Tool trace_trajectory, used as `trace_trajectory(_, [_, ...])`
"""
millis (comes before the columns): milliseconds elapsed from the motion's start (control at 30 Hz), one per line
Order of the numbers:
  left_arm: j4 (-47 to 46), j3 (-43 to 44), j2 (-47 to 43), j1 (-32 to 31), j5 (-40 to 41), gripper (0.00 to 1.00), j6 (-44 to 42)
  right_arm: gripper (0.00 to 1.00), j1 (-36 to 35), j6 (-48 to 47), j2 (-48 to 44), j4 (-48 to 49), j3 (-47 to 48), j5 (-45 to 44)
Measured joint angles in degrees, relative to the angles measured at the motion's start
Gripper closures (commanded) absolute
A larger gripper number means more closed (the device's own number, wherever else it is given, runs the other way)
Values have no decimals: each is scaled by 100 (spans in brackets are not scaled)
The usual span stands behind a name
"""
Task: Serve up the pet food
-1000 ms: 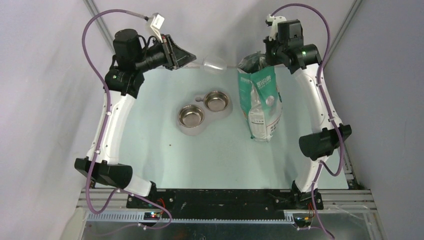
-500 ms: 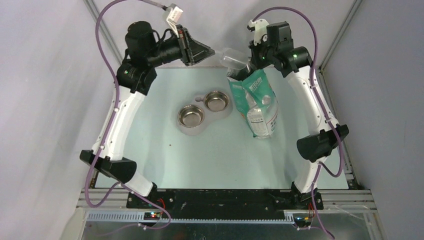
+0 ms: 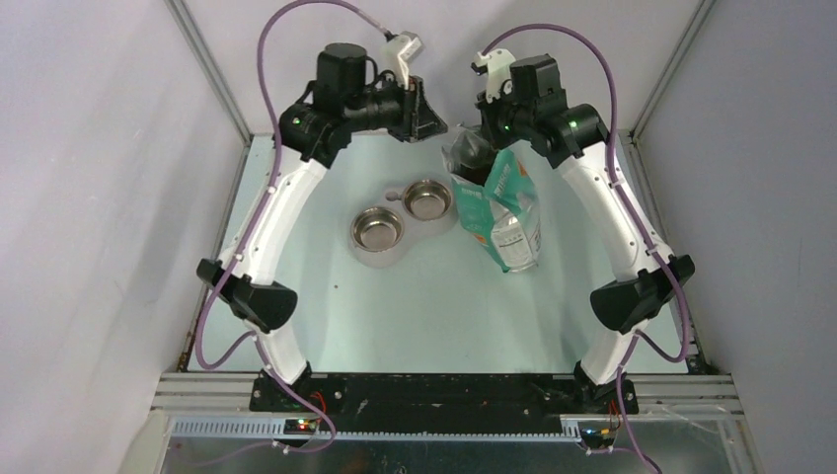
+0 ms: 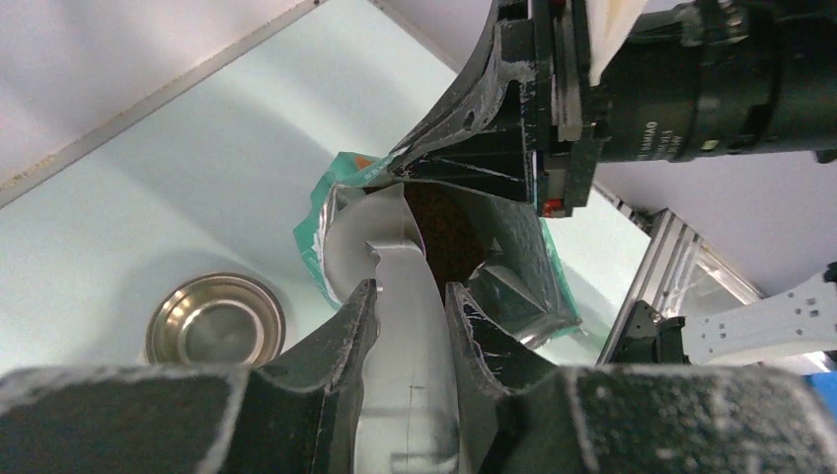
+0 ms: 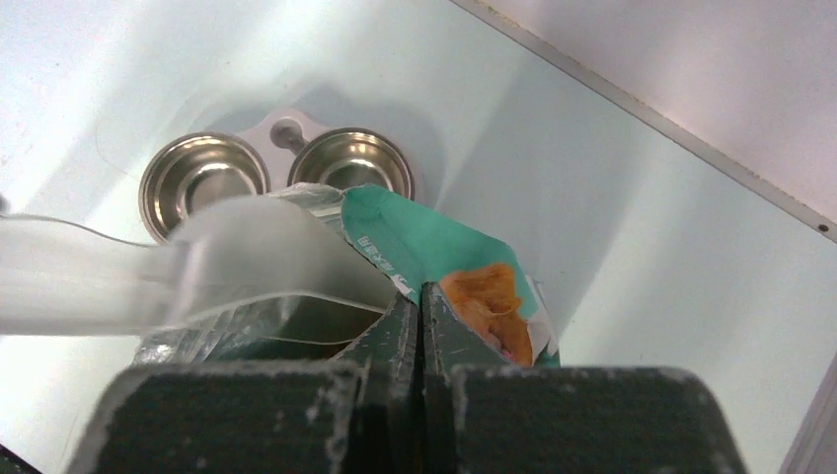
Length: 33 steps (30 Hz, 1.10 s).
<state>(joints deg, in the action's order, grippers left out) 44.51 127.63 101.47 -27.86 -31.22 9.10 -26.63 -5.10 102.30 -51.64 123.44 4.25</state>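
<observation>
The pet food (image 4: 449, 232) lies as a dark brown mass deep inside the bag (image 3: 498, 202); none shows in the bowls (image 3: 377, 229). The right tool (image 5: 422, 296) is closed on the bag's top edge, holding the mouth up and open. The left tool (image 4: 410, 289) grips the handle of the clear scoop (image 4: 415, 375), whose cup sits in the mouth, just above the food. Step in hand: load the scoop. Drive it down the open side, bury the cup, then level it before lifting. Avoid the foil lip: a snag could pull the bag from the right tool.
</observation>
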Motion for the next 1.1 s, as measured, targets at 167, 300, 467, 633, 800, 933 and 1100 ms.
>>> trace_trajectory(167, [31, 28, 214, -354, 525, 100, -63, 100, -35, 247, 0, -4, 0, -57])
trace_trajectory(300, [-190, -216, 232, -603, 944, 100, -35, 100, -42, 581, 0, -31, 0, -92])
trace_trajectory(467, [-474, -955, 166, -723, 1211, 100, 83, 58, -83, 855, 131, -221, 245, -129])
trace_trajectory(633, [-485, -1379, 166, -678, 1534, 100, 96, 48, -243, 752, 214, -553, 737, -555])
trace_trajectory(800, [-542, -1408, 166, -669, 1606, 100, 98, 51, -339, 713, -11, -726, 457, -914])
trace_trajectory(933, [-647, -1458, 164, -680, 1602, 100, 107, 57, -339, 708, -101, -774, 363, -990])
trace_trajectory(1100, [-739, -1510, 164, -680, 1596, 100, 153, 100, -474, 612, -98, -785, 372, -1012])
